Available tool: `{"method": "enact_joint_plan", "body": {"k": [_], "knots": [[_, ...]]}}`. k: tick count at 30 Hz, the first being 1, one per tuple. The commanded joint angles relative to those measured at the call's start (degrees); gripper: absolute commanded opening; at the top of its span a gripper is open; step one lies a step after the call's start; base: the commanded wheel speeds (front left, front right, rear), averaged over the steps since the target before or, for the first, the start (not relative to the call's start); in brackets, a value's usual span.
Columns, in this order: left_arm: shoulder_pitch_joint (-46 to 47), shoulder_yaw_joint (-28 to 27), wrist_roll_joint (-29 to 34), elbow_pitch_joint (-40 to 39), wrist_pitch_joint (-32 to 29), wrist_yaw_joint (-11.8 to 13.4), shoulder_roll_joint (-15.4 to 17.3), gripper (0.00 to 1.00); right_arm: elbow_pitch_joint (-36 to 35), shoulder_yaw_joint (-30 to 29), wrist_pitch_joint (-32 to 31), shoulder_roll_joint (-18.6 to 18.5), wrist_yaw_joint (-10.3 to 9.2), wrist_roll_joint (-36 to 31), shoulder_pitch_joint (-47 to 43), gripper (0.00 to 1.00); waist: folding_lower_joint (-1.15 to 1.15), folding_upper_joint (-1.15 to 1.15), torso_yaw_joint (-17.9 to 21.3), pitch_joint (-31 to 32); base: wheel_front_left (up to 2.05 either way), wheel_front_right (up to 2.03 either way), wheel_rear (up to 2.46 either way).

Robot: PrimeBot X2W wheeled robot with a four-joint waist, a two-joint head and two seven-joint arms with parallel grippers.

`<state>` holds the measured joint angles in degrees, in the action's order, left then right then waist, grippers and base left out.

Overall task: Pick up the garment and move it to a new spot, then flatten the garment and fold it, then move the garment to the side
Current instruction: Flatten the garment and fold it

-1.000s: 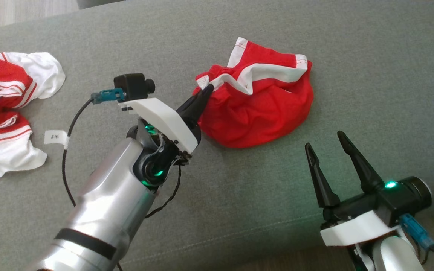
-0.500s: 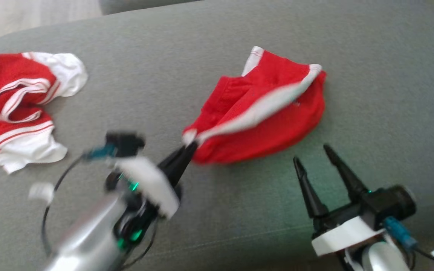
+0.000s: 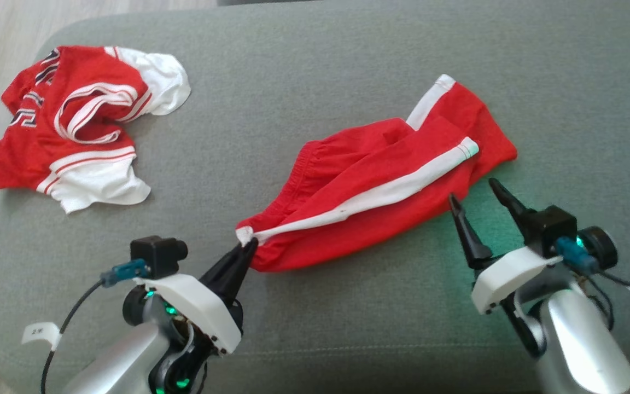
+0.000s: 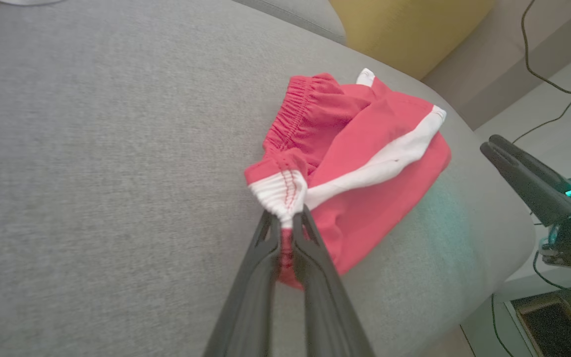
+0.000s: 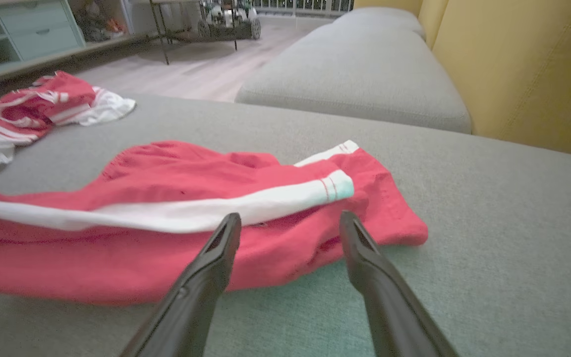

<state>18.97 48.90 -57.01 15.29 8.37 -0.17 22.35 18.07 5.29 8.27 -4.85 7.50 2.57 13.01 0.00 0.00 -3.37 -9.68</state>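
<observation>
Shorts, change: over the last second the shorts [image 3: 380, 186] have gone from a bunched heap to a long stretched shape, pulled toward the sofa's [image 3: 315, 82] near edge; the head camera has shifted too.
Left gripper [image 3: 246, 246]: fingers closed on the white waistband corner, low over the sofa.
Right gripper [image 3: 472, 189]: fingers spread wide and empty, just beside the hem end.
Shorts, place: mid-sofa, slanting from near left to far right, well apart from the jersey [image 3: 74, 131].
Risk, slip: the pinch takes only a small gathered bit of elastic, so a harder pull could free it.
Risk, folds: dragging by one corner leaves the legs overlapped, and pressing flat now may trap creases.
Risk, edge: more pull this way could take cloth over the front edge.
Shorts, cloth: thin, limp red fabric, white side stripe, ruched waistband.
Sofa: coarse grey weave with rounded corners, probably grippy.
Jersey: crumpled red and white with striped trim.
</observation>
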Motion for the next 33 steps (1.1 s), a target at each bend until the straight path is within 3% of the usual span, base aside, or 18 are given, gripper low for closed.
{"method": "enact_joint_plan", "body": {"k": [1, 12, 24, 25, 26, 30, 32, 33], "knots": [[2.10, -3.00, 0.43, -0.91, 1.15, 0.29, 1.77, 0.00, -0.23, 0.73, -0.60, -0.91, -0.01, -0.45, 2.15, 1.00, 0.00, 0.00, -0.73, -0.65, 0.00, 0.00, 0.00], [3.47, -3.76, 0.83, 0.43, 1.92, 0.20, 2.62, 0.00, 8.76, -1.16, 0.60, -1.62, -0.01, -0.32, 11.06, 1.00, 0.00, 0.00, -1.74, -2.81, 0.00, 0.00, 0.00], [4.35, -3.41, 1.36, 1.12, 2.15, 0.23, 2.34, 0.00, 17.56, 2.17, 3.89, -1.72, -0.01, 1.25, 16.09, 1.00, 0.00, 0.00, -2.33, -3.91, 0.00, 0.00, 0.00], [4.41, -3.29, 1.41, 1.18, 2.10, 0.23, 2.30, 0.00, 18.60, 2.79, 4.46, -1.98, -0.01, 1.19, 16.81, 0.95, 0.00, 0.00, -2.48, -4.04, 0.00, 0.00, 0.00], [4.41, -3.25, 1.42, 1.22, 2.11, 0.24, 2.29, 0.00, 19.12, 3.07, 4.66, -2.00, -0.01, 1.21, 17.14, 0.76, 0.00, 0.00, -2.55, -4.10, 0.00, 0.00, 0.00], [4.39, -3.13, 1.44, 1.44, 2.16, 0.27, 2.28, 0.00, 20.68, 4.25, 5.43, -2.47, -0.01, 0.51, 18.46, 0.40, 0.00, 0.00, -2.77, -4.21, 0.00, 0.00, 0.00], [4.33, -3.08, 1.40, 1.59, 2.22, 0.24, 2.26, 0.00, 21.04, 4.75, 5.76, -2.62, -0.01, 0.17, 18.98, 0.09, 0.00, 0.00, -2.77, -4.06, 0.00, 0.00, 0.00], [4.26, -3.08, 1.36, 1.68, 2.25, 0.26, 2.25, 0.00, 21.10, 5.03, 5.90, -2.72, -0.01, -0.05, 19.16, 0.00, 0.00, 0.00, -2.72, -3.94, 0.00, 0.00, 0.00]]}}
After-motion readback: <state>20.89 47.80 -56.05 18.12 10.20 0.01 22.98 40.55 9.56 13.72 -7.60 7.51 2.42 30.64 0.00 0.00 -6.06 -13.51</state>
